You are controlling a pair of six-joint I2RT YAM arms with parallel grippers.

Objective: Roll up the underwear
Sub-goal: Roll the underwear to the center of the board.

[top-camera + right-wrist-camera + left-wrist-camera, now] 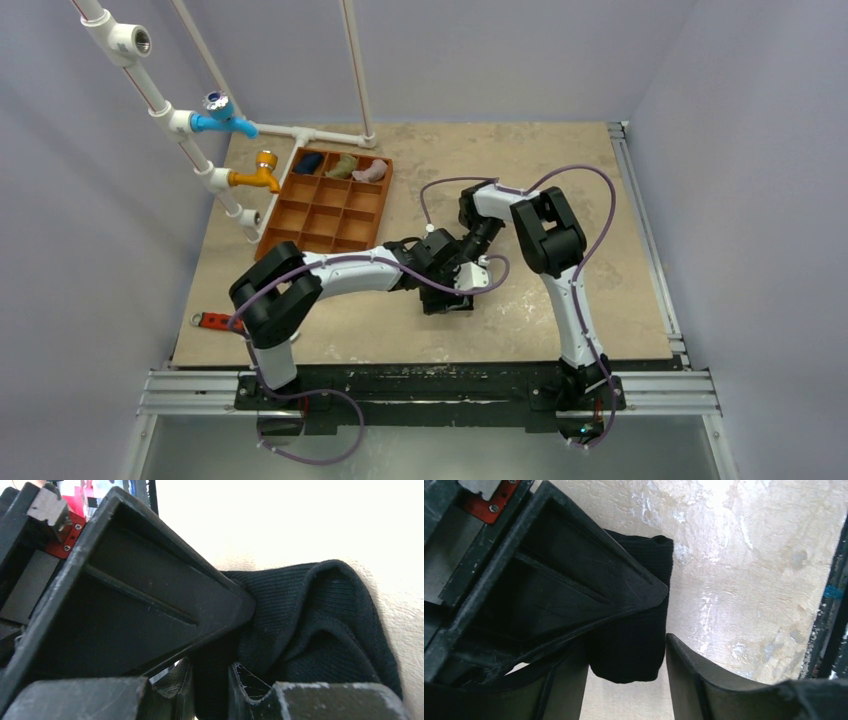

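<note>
The underwear [447,305], a small black bundle, lies on the beige table [560,160] at the centre front, where both grippers meet. In the left wrist view it [631,650] fills the gap between my left gripper's fingers [704,680], which touch it on both sides. My left gripper [438,278] [628,647] is still closing on it. My right gripper [465,288] [212,680] has its jaws close together, pinching a fold of the ribbed black fabric [320,625]. Each wrist view shows the other gripper's big black finger pressed against the cloth.
An orange-brown compartment tray [300,225] stands at the back left, with dark blue [308,162], olive-green [344,165] and pink [370,172] bundles in its far row. White pipes with a blue tap [225,118] and an orange tap [262,172] rise beside it. A red tool [215,321] lies front left.
</note>
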